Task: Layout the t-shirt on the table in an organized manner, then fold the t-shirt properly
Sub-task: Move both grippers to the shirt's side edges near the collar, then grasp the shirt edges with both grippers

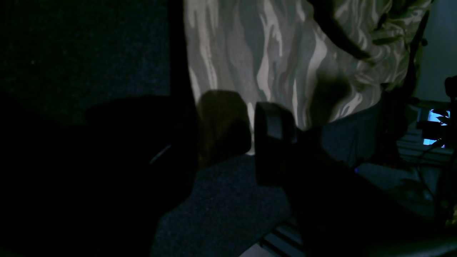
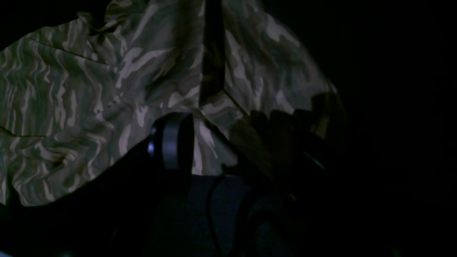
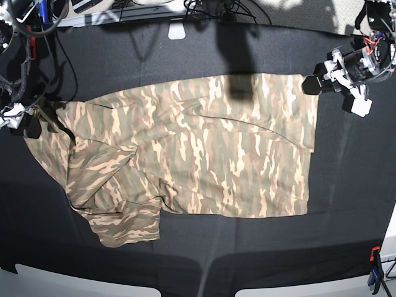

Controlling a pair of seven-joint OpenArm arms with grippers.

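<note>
One camouflage-print short-sleeved fabric t-shirt [image 3: 204, 154], one wide table covered in matte black cloth [image 3: 204, 247], two dark robot grippers, left gripper [image 3: 312, 83] and right gripper [image 3: 28, 127], one red and blue clamp [image 3: 375, 269], one small pale rectangular tab [image 3: 177, 31]

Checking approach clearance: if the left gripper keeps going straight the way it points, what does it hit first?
Likely the t-shirt: the left gripper points at its hem edge on the table. Depth is unclear.
</note>
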